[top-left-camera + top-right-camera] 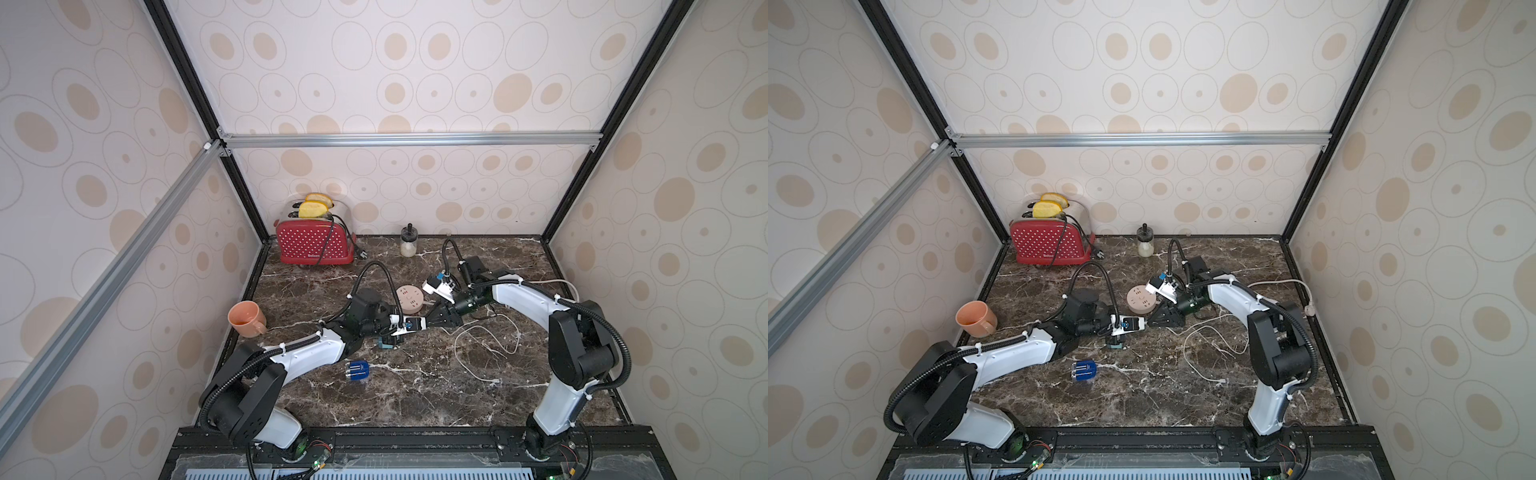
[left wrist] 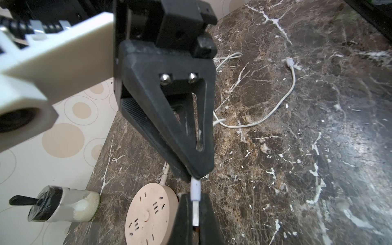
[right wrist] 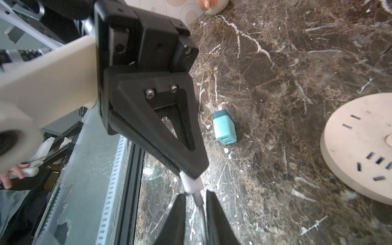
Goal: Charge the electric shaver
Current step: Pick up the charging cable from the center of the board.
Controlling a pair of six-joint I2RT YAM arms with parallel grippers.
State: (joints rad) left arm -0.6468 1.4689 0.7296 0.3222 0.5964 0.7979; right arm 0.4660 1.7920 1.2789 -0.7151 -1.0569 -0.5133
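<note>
The electric shaver [image 1: 357, 371] [image 1: 1084, 370], a deep-blue flat block, lies alone on the marble near the left arm, apart from both grippers. Mid-table the two grippers meet tip to tip. My left gripper [image 2: 195, 197] [image 1: 422, 325] is shut on the metal USB plug [image 2: 195, 212] of the white cable [image 1: 486, 345]. My right gripper [image 3: 196, 194] [image 1: 432, 321] straddles the cable stem [image 3: 199, 199] just behind the plug's white sleeve, jaws narrowly apart with a gap beside the stem. The teal adapter [image 3: 224, 129] lies under the left gripper. The pink socket hub [image 1: 409, 299] sits just behind.
A red toaster [image 1: 313, 245] and a small jar [image 1: 408, 243] stand at the back wall. An orange mug [image 1: 246, 319] is at the left edge. The cable's loose loops and far end [image 1: 494, 381] lie right of centre. Walls close in three sides.
</note>
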